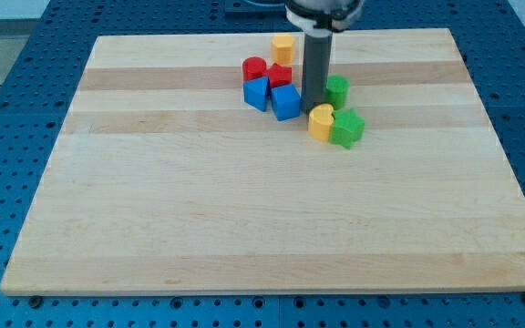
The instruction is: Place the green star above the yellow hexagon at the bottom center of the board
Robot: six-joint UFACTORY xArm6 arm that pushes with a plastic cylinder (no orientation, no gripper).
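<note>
Green star (347,128) touching yellow heart (321,121) | my tip (313,108) beside heart

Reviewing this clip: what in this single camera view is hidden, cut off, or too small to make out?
- My tip: its very end sits among the blocks; contact with the yellow block cannot be judged.
- Green block behind the rod: its left side is hidden by the rod, shape unclear.
- Arm: cut off by the view's top edge.
</note>
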